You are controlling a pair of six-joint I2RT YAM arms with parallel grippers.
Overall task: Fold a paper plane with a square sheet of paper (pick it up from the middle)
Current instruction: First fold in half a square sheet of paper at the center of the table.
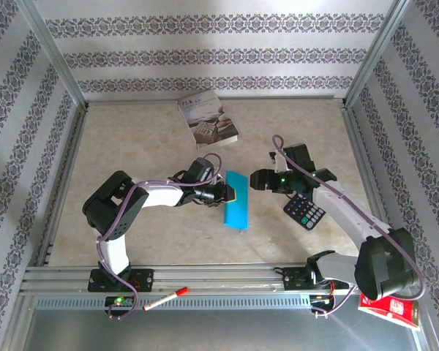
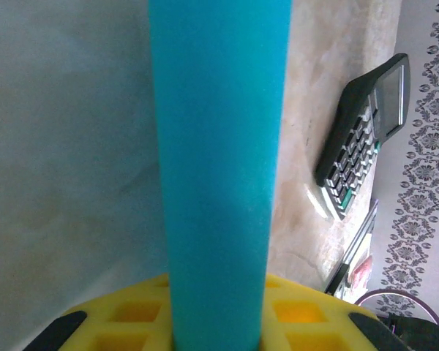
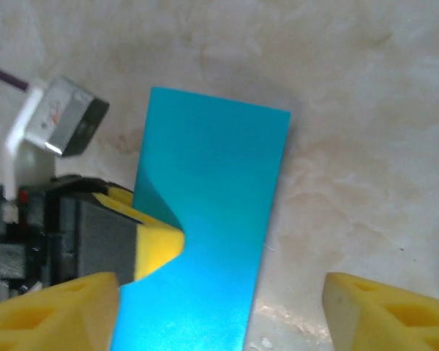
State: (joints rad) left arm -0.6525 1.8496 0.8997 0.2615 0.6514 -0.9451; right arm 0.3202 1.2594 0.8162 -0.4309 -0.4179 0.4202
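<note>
The left gripper (image 1: pixel 223 192) pinches one long edge of the folded teal sheet of paper (image 1: pixel 236 199) just left of the calculator (image 1: pixel 304 211), the right gripper (image 1: pixel 257 179) spread opposite; so shallow a pinch may let the sheet pivot or slip, skewing the next crease.

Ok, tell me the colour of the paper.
The paper is plain teal-blue, clearest from the right wrist view.
</note>
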